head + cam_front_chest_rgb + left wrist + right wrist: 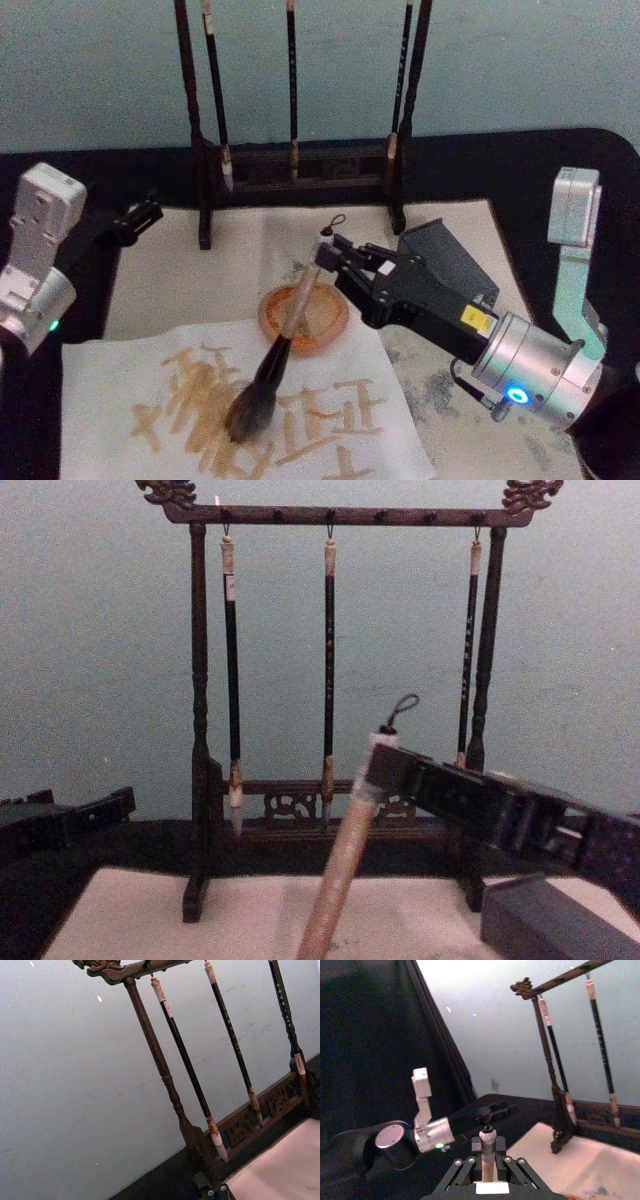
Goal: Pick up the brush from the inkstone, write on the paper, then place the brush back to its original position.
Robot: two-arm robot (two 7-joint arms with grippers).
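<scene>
Though tilted, brush (284, 338) in right gripper (326, 257)

Brush (340, 880) bristles below chest view's edge, inkstone (545, 925) cut off (lower corner)

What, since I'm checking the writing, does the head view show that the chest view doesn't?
Head only: the brush with its bristles on a white sheet, brown strokes, a round dish. Chest only: the rack at its top bar. Both: the right gripper shut on the brush handle, the slim brushes, the paper, and the left gripper parked at the left.
</scene>
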